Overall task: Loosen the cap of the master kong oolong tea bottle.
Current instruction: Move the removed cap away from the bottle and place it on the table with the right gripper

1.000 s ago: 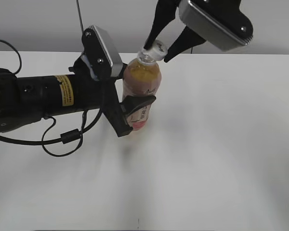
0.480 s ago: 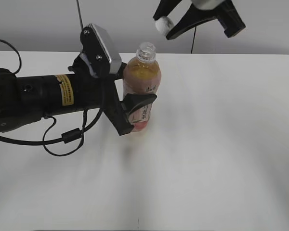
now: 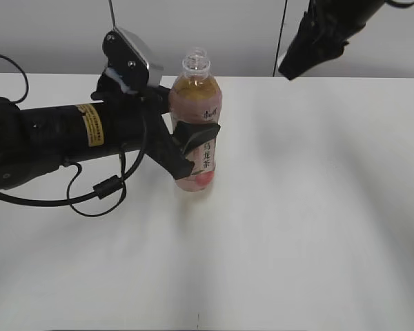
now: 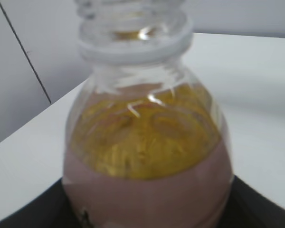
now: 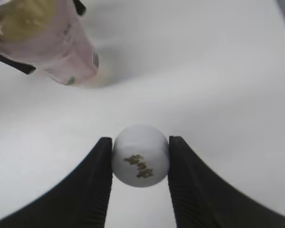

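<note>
- Right wrist view has the headline: the right gripper [image 5: 140, 164] is pinching the cap [image 5: 140, 162] between both black fingers [image 5: 97, 183], dark logo mark facing the camera, the white table [image 5: 204, 71] far below it.
- Risk one — the cap is small, round and smooth, held only by its sides. If the pinch slackens up here, I'd expect it to drop and roll off across the table.
- From the cap outward: the master kong oolong tea bottle [image 5: 47, 42] sits up and to the left of it in that view, well apart.
- In the exterior view the right arm [image 3: 317, 34] is lifted up and to the right of the bottle [image 3: 196, 131], and its claw is not clearly visible there.
- Left gripper [image 3: 186, 148] is clamped round the bottle's labelled middle, holding it upright above the table.
- Left wrist view confirms the neck [image 4: 133, 28] is bare — threads showing, amber tea close to the shoulder.
- Risk two: an open, nearly full bottle. Squeeze too hard or tip it, and tea could slop out of the mouth.
- By my reading the loosening is done and then some; the cap is fully off.
- The count: one bottle, one cap, two grippers, one table.
</note>
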Robot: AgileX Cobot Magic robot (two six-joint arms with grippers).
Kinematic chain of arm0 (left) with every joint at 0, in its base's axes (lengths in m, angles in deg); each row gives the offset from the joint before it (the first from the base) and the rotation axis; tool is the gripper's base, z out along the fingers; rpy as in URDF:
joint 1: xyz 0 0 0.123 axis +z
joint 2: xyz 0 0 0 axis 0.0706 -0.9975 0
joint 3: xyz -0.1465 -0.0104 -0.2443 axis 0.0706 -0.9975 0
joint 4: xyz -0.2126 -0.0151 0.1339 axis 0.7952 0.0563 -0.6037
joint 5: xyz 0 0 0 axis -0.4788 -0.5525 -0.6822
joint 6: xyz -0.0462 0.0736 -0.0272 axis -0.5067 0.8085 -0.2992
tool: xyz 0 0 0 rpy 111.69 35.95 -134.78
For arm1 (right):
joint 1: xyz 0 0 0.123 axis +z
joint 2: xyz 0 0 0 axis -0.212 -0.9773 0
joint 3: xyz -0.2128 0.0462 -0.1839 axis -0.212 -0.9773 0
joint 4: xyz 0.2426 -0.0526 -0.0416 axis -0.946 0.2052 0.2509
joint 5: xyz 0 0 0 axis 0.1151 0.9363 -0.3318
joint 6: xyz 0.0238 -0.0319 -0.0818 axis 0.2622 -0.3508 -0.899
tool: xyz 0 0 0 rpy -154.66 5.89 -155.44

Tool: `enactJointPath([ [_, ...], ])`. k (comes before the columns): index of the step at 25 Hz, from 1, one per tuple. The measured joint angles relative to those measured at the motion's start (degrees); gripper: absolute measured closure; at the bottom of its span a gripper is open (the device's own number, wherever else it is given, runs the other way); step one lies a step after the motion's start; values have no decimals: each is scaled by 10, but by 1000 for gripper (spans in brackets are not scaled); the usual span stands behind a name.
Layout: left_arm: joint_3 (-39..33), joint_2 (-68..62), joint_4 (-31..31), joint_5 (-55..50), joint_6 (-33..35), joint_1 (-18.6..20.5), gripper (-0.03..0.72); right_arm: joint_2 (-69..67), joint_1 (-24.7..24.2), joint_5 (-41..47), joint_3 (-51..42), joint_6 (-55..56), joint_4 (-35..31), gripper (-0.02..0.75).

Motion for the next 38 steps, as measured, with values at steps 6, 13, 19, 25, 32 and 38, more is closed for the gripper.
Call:
enactJointPath([
  [6,0,0,43,-5,-13,1,260,-92,-2,52,0,285,65,462],
  [13,0,-11,97,-13,-15,1,260,-175,-3,54,0,394,131,462],
  [19,0,-42,102,-12,-15,1,260,-206,-3,11,0,440,167,462],
  [25,1,-76,108,33,-15,1,260,-242,-3,-30,0,473,180,462],
  [32,1,-81,111,43,-15,1,260,-279,-3,-43,-7,476,184,463],
  [38,1,-81,110,43,-15,1,260,-282,-3,-48,-7,476,182,347],
])
